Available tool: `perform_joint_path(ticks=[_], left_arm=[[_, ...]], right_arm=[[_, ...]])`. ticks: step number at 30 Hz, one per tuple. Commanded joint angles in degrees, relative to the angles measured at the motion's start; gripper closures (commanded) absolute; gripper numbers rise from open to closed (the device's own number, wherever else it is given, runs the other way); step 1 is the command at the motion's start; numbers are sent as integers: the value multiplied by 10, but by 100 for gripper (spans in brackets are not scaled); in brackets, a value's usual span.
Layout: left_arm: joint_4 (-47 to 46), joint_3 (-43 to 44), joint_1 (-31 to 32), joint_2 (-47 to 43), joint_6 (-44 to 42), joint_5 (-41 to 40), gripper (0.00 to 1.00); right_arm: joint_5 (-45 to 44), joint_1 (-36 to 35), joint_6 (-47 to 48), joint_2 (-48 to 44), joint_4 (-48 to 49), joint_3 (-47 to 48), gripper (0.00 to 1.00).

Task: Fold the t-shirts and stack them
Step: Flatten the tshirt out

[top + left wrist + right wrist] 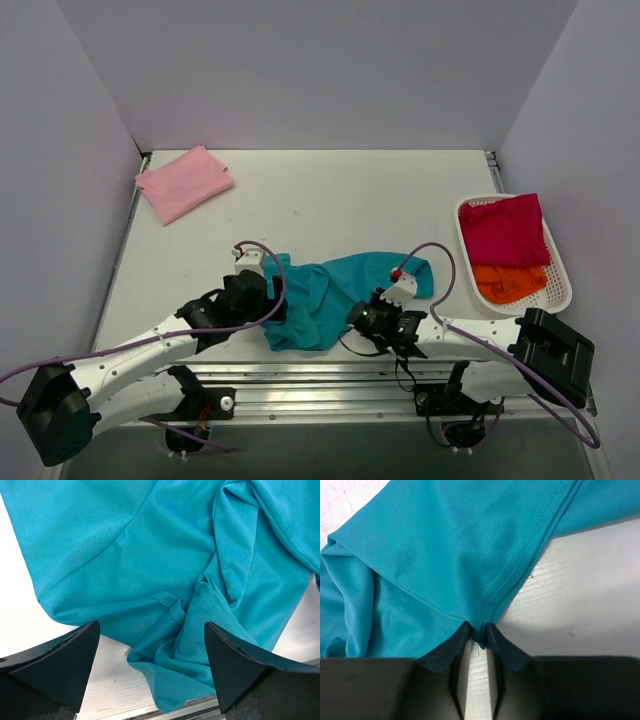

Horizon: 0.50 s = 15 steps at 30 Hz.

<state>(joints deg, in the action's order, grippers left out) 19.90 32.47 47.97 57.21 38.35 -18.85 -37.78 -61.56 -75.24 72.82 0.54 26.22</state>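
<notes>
While the overhead view hides both grips, the right wrist view shows the right claw pinching a seamed edge of the crumpled teal t-shirt at the near edge of the counter; the left claw gapes over it.

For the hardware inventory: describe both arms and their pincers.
Both the left arm and right arm have white tubular shells, black joints and blocky black bases. A lavender cable loops off each wrist; the right one meets a small red plug. The left pincer and right pincer have matte black wedge-shaped fingers.
</notes>
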Motion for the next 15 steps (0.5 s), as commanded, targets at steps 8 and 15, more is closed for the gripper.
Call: perform_joint_path(ticks=[8, 15], left_arm=[[-15, 1, 2, 2, 1, -7, 5], [27, 35, 10, -3, 1, 1, 5]], right_arm=[[-39, 0, -11, -19, -17, -22, 100], [-63, -1, 14, -43, -21, -10, 100]])
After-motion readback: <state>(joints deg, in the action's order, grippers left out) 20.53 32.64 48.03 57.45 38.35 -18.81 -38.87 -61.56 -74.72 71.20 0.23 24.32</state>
